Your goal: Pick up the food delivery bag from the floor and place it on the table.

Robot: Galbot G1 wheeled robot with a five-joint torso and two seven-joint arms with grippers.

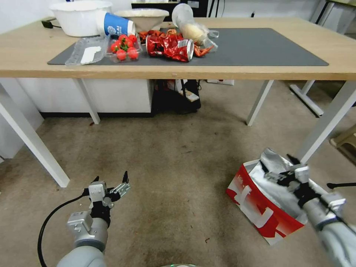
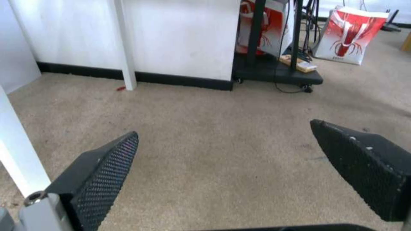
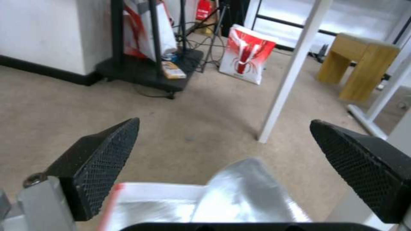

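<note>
Head view, nearest ground first: the left gripper (image 1: 118,181) hangs low over the floor (image 1: 167,178) at lower left, fingers spread, nothing between them. The right gripper (image 1: 279,167) sits at lower right directly above the open mouth of the food delivery bag (image 1: 259,207), fingers apart and holding nothing. The bag stands on the floor just beside a white leg of the table (image 1: 222,70), its silver foil lining (image 3: 240,189) turned up and a white handle showing on the red side. Farther off, the tabletop carries a dark grey mat (image 1: 252,46), a crushed red drink can, a tray of cherry tomatoes and a white bowl (image 1: 79,16).
</note>
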